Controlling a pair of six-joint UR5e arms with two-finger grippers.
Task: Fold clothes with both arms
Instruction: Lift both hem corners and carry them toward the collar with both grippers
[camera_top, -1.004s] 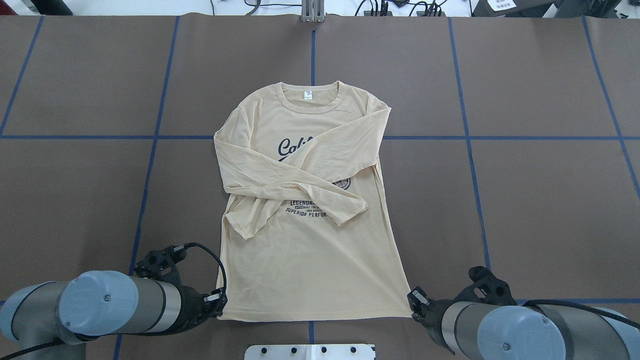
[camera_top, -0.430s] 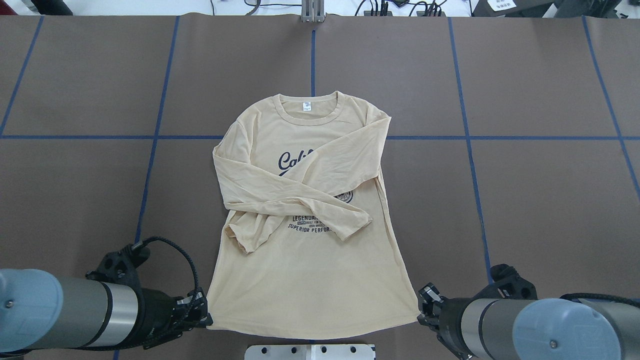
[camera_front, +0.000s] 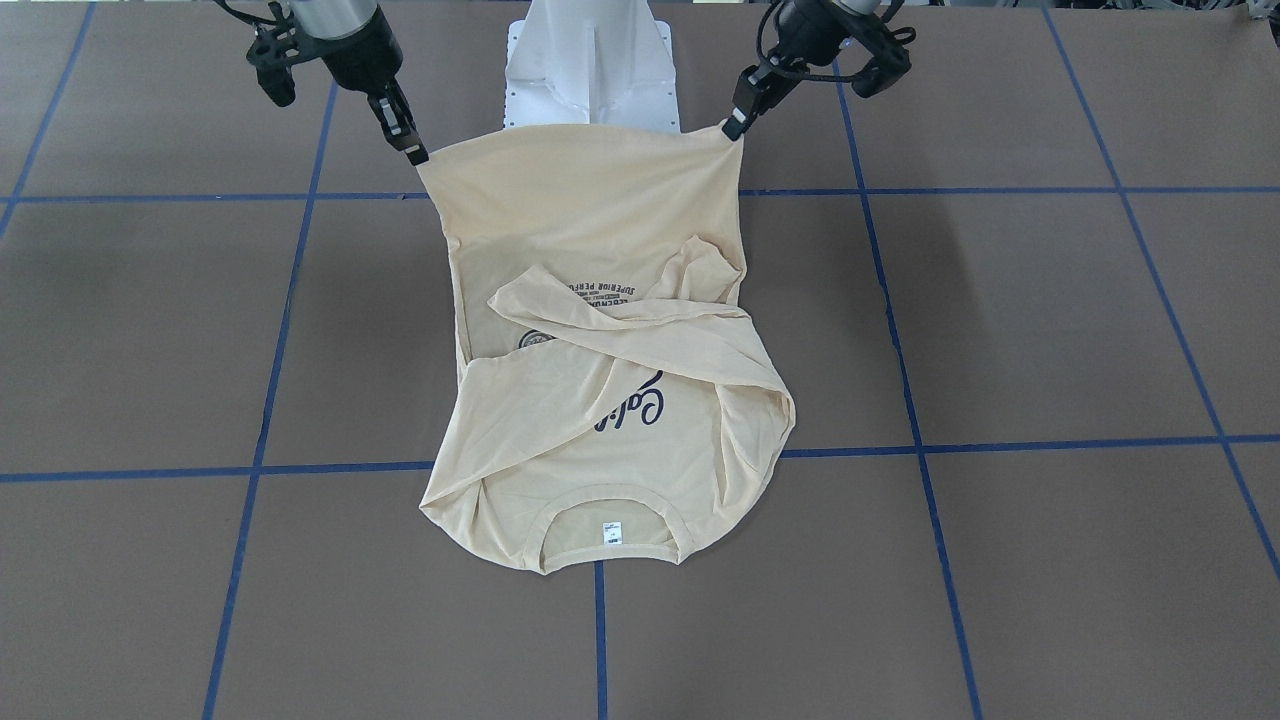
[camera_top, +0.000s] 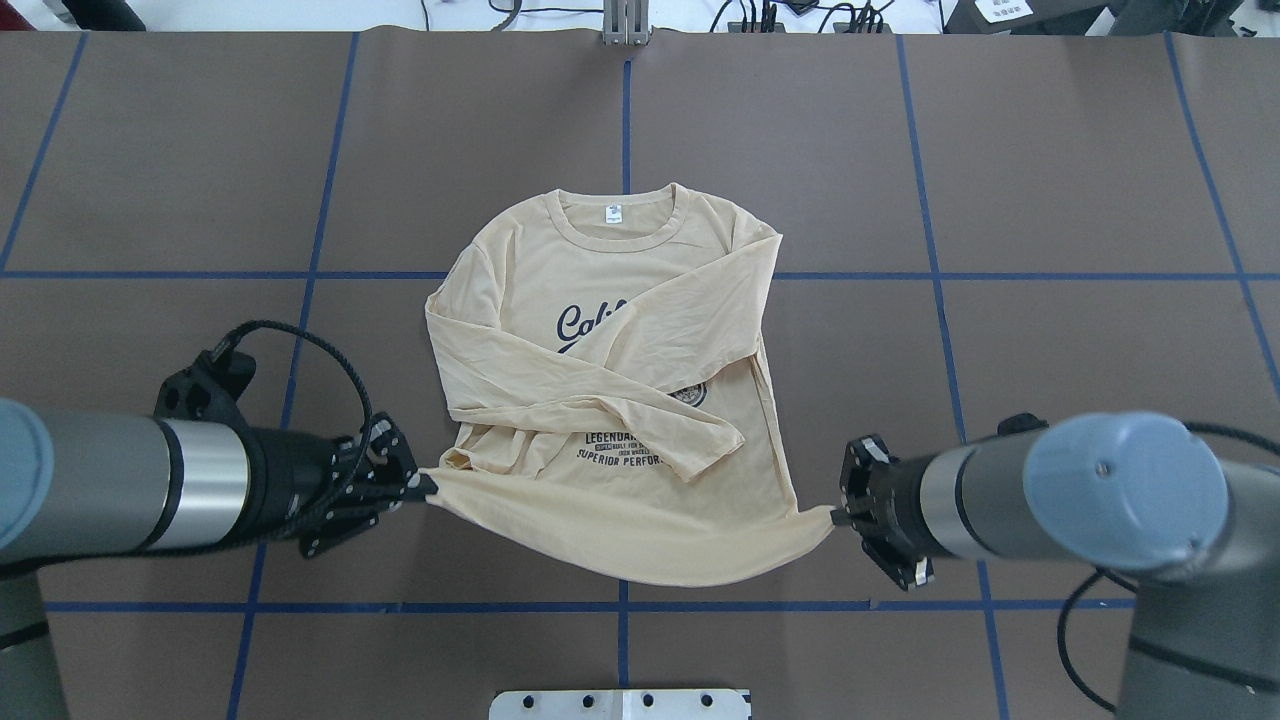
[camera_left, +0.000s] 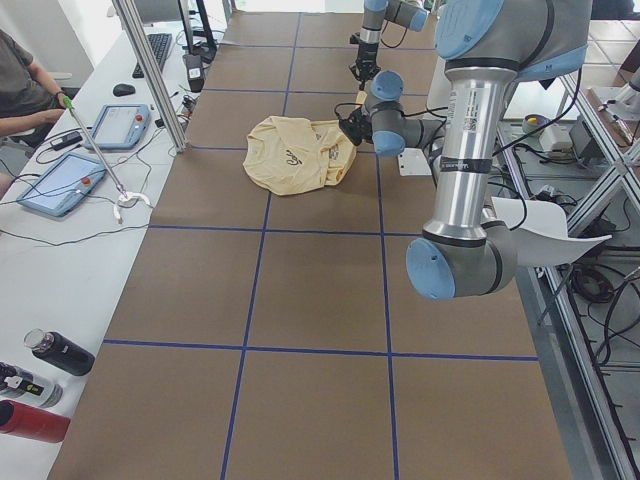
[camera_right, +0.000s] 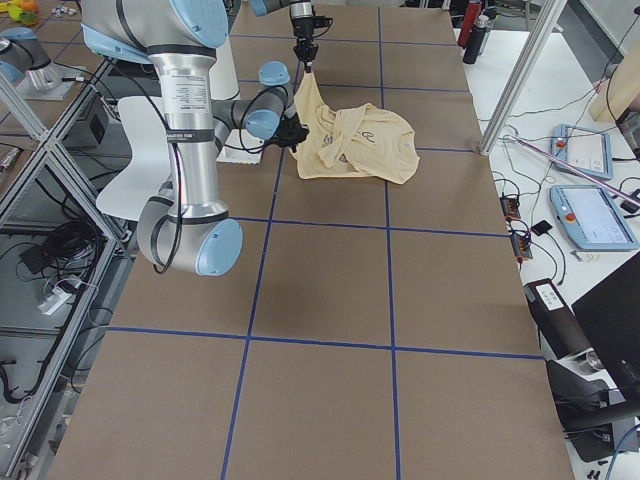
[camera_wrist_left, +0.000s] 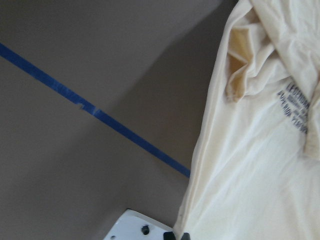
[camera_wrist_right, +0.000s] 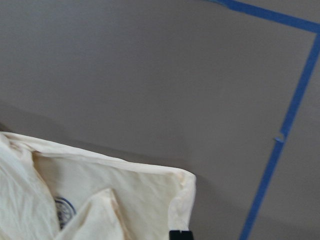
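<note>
T-shirt (camera_top: 610, 330) lies face up mid-table (camera_top: 1050, 180), sleeves crossed over chest, hem held off the surface. L gripper (camera_top: 425, 487) clamped on hem's left corner; R gripper (camera_top: 838, 517) apparently same on right corner. Print reads "Calif…", "LEGENDAR…", "SUPERIOR PERFOR…", rest under sleeve. White neck label (camera_top: 613, 212): text too small to read.

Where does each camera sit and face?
Front: across the table, facing the base; left hand on view's right, right hand on left.
Overhead: behind the base, looking down; left arm, right arm.
Left side: table end; left arm nearest.
Right side: opposite end; right arm nearest.
Left wrist: down at shirt; fingertip.
Right wrist: down at shirt; fingertip.
All share the shirt.
</note>
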